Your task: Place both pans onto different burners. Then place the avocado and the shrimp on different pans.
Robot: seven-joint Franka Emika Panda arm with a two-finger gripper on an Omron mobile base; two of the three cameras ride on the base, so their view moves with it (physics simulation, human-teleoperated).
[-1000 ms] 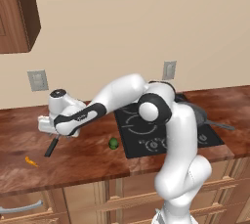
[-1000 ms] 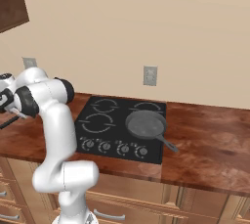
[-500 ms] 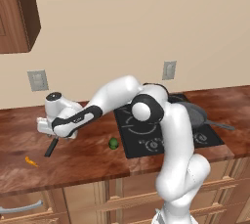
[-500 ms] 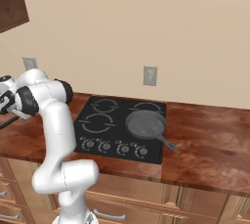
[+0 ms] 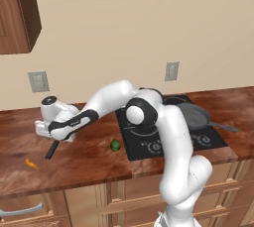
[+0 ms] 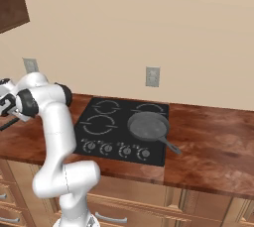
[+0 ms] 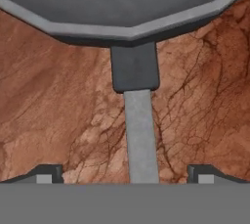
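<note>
The hand [image 7: 125, 174] hangs over the handle [image 7: 140, 135] of the second pan [image 7: 122, 3] on the worktop [image 5: 79, 159] left of the cooktop [image 6: 119, 127], its fingertips [image 7: 46, 173] spread wide on either side of the handle and grasping nothing; the first pan [image 6: 148, 125] sits on a right burner, and the avocado [image 5: 115, 145] and shrimp [image 5: 31, 162] lie on the worktop. If the fingers close this far from the bowl, the pan may tip or twist in the grip, and its swing toward a free burner [image 6: 101, 125] could knock the avocado. Compared with the earlier frames, the hand has shifted slightly lower and leftward along the handle, while nothing else has moved.
</note>
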